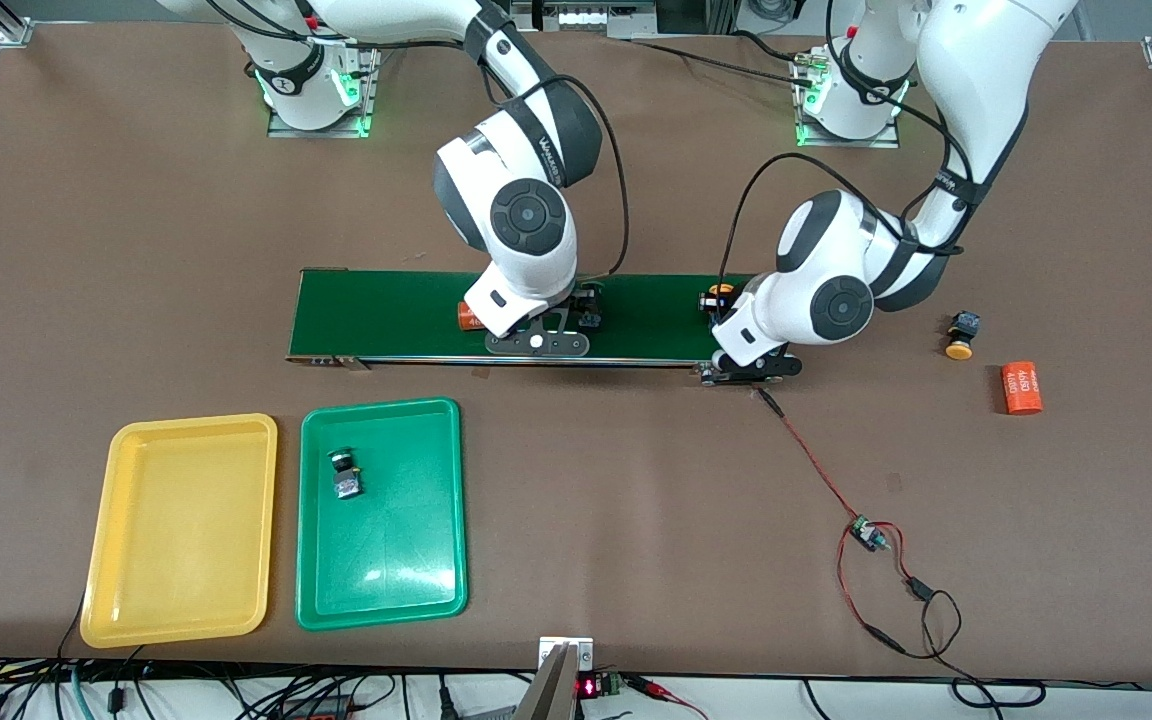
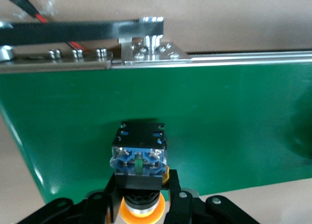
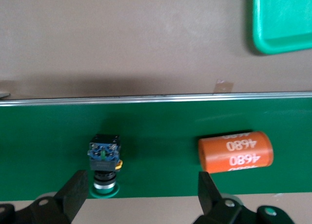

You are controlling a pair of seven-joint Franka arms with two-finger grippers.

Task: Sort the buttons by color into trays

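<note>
A yellow-capped button (image 2: 139, 160) lies on its side on the dark-green belt at the left arm's end. My left gripper (image 2: 140, 187) is opening around its black body, the cap (image 1: 719, 298) pointing back at the hand. My right gripper (image 3: 142, 192) hangs open over the belt's middle. A green-capped button (image 3: 104, 158) lies on the belt close to one of its fingers (image 3: 74, 189). Another button (image 1: 344, 473) lies in the green tray (image 1: 406, 560). The yellow tray (image 1: 181, 530) beside it holds nothing. A second yellow-capped button (image 1: 961, 335) sits on the table off the belt's end on the left arm's side.
An orange numbered cylinder (image 3: 235, 152) lies on the belt by my right gripper's other finger. A second one (image 1: 1021, 388) lies on the table near the loose yellow-capped button. A red and black wire with a small board (image 1: 866, 535) runs from the belt toward the front camera.
</note>
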